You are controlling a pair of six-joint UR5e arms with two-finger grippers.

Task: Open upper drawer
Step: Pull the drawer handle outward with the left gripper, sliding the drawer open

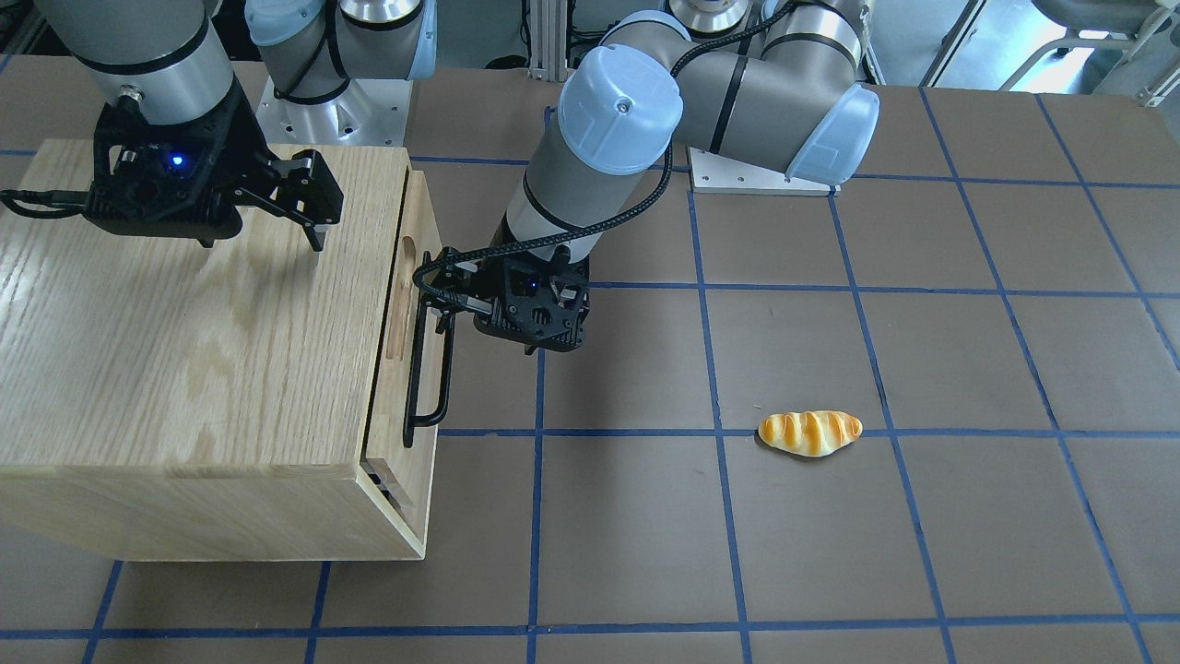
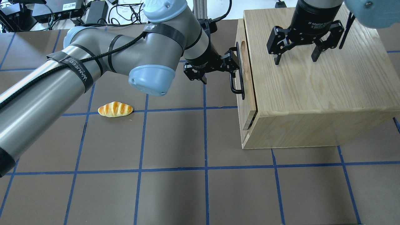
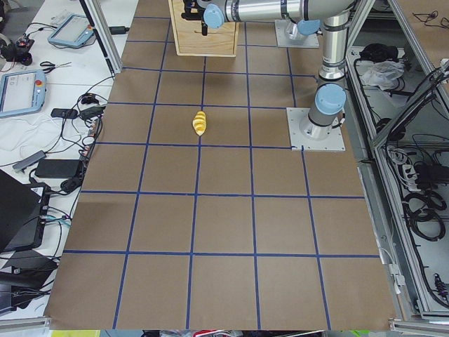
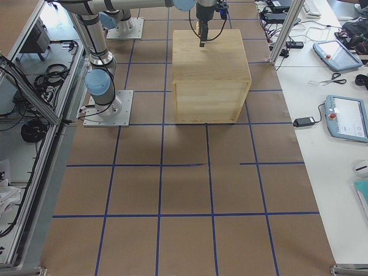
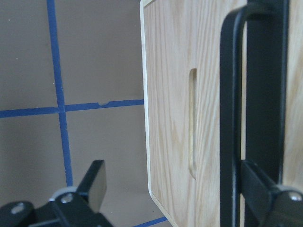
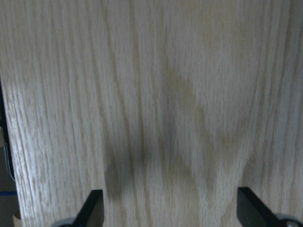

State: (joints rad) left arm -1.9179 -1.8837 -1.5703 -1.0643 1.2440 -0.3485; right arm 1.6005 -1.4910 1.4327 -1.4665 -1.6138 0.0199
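A: how many things, near to far?
B: one bread roll, then one left gripper, released, fingers straddling the single handle of the upper drawer, topmost in the one cabinet. Farthest: one right gripper, spread wide above it.

Brown gridded table carries oak cabinet and bread roll

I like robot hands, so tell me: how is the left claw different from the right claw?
The left claw points down, slightly tilted, at the black handle of the drawer; the right claw points straight down over the cabinet top. The left claw sits low beside the cabinet; the right claw hangs above it. Both are black and open.
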